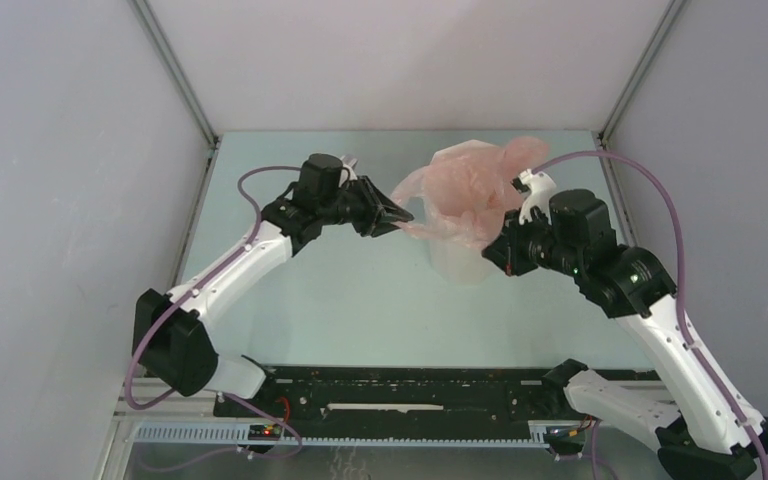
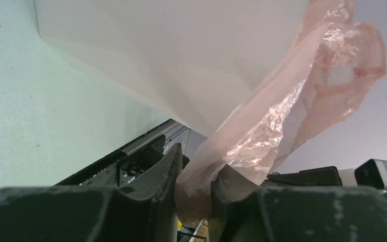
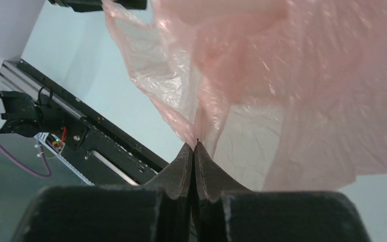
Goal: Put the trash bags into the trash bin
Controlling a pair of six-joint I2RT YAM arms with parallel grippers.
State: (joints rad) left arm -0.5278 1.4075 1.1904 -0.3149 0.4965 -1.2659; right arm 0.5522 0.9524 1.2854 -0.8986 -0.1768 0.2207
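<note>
Top external: pink trash bag [image 1: 470, 185] drapes over the trash bin [image 1: 460, 264]. Left fingers [image 2: 166, 171] pinch its film; right fingers [image 3: 181, 171] too.

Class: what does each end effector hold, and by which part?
Both hold the trash bag: left end effector pinches a bunched strand, right end effector a film fold.

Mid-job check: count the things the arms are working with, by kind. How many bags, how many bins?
pink trash bag: 1
white trash bin: 1
Total: 2
</note>
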